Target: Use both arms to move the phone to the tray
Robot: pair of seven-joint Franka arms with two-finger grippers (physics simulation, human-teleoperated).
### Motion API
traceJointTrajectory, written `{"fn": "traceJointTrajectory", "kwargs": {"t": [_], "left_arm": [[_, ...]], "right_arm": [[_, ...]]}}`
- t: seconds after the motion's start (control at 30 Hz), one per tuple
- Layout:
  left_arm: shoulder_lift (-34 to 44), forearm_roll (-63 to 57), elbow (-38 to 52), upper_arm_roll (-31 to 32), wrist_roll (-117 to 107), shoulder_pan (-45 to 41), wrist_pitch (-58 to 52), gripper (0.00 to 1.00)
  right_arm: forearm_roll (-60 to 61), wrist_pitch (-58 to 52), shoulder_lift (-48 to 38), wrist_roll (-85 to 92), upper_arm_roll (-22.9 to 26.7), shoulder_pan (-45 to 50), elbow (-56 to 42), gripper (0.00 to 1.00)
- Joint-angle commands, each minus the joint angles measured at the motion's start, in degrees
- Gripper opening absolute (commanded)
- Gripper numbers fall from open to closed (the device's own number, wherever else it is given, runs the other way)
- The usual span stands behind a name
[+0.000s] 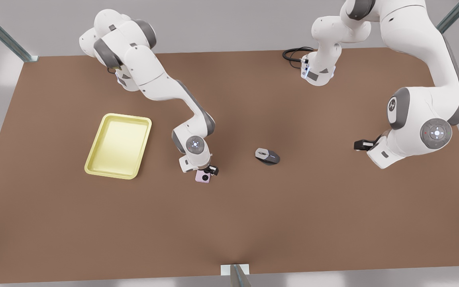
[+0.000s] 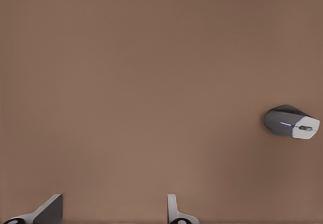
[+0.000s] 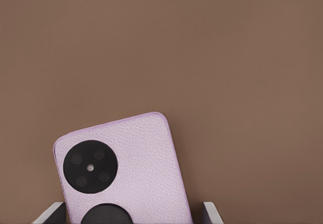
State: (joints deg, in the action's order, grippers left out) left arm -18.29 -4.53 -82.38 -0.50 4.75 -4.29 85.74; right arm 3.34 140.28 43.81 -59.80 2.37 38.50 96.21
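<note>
Flanking one phone [image 3: 123,171], the right tool [image 3: 132,215]; one tray [image 1: 94,162], one mouse [image 1: 267,156].

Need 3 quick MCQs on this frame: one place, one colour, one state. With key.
1. Where is the mouse?
A. In the tray
B. On the table, to the front view's right of the phone
C. Held in a pincer

2. What colour is the tray?
A. Pale yellow
B. Blue
C. Black

3. How does the phone stand?
A. Lying in the tray
B. Outside the tray, between the right pincer's open fingers
C. Stacked on the mouse

Key:
1 B: the mouse lies on the table, apart from the phone and both pincers.
2 A: the tray is pale yellow.
3 B: the right pincer is over the phone, one of its fingers on each side; the tray holds nothing. The left pincer waits open, off towards the front view's right.
</note>
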Motion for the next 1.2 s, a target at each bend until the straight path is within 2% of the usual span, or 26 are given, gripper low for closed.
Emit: {"fn": "traceJointTrajectory", "kwargs": {"t": [0.0, 0.17, 0.27, 0.33, 0.6, 0.77, 1.0, 1.17], "left_arm": [[-0.2, 0.0, 0.0, 0.0, 1.0, 0.0, 0.6, 1.0], [-0.2, 0.0, 0.0, -0.1, 1.0, 0.0, 0.6, 1.0], [-0.2, 0.0, 0.0, -0.4, 0.8, -0.1, 0.5, 1.0], [-0.2, 0.0, 0.0, -0.4, 0.7, 0.0, 0.6, 1.0], [-0.2, 0.1, 0.0, -0.4, 0.3, -0.1, 0.6, 1.0], [0.0, 0.4, 0.0, -0.4, 0.2, -0.2, 0.5, 1.0], [0.2, 0.4, 0.0, -0.3, 0.2, -0.3, 0.5, 1.0], [0.3, 0.5, 0.1, -0.2, 0.1, -0.5, 0.4, 1.0]], "right_arm": [[0.0, 1.1, 0.2, -1.1, 0.0, 0.0, 0.0, 1.0], [0.1, 1.0, 0.2, -1.0, -0.1, -0.1, -0.3, 0.99], [0.1, 1.0, 0.2, 0.0, -0.1, -0.3, -0.2, 0.86], [0.1, 1.0, 0.2, 0.1, -0.1, -0.4, -0.2, 0.84], [0.1, 0.2, -0.9, 0.5, -0.1, -0.3, -0.1, 0.84], [0.2, -1.4, -5.0, 5.2, -0.1, -1.9, 2.9, 0.84], [0.3, -1.3, -15.5, 22.8, 0.2, -10.5, 15.9, 0.84], [0.3, -1.1, -26.4, 36.2, 0.4, -17.8, 29.8, 0.84]]}}
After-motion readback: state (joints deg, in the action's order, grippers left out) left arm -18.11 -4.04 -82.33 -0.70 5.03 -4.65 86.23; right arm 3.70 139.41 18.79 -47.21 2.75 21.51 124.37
